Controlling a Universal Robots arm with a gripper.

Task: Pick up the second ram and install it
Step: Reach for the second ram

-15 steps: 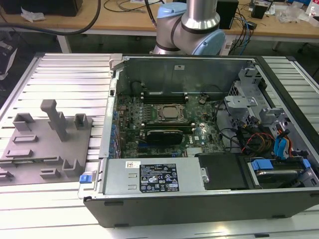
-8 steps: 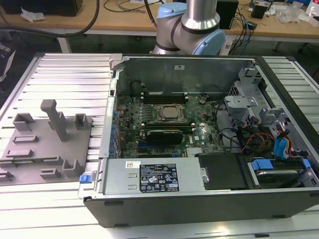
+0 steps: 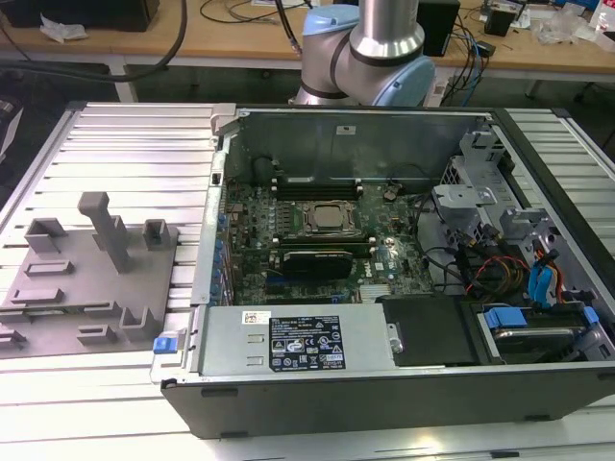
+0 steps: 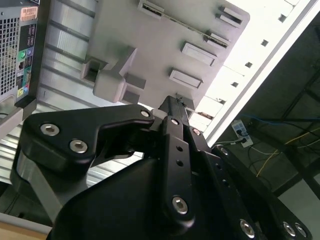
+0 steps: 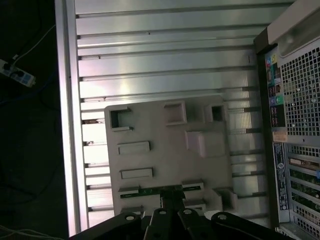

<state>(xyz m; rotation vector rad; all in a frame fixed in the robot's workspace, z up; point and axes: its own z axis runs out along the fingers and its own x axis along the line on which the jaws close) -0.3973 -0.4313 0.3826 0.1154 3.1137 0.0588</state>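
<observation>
fig.: gripper point(image 5: 172, 194) high over tray point(image 5: 165, 125), 2nd ram point(image 5: 147, 190) not yet picked.
it lies in a tray slot, beside the open case point(image 3: 384, 384). fingers drawn together, holding nothing. pick-up & install both look left to do.

An open case point(image 3: 384, 408) lies on a slatted table point(image 3: 125, 144). Inside the case are a processor socket point(image 3: 325, 219) and a silver power supply point(image 3: 288, 341). A grey fixture point(image 3: 58, 288) sits beside the case, on the exterior view's left.
</observation>
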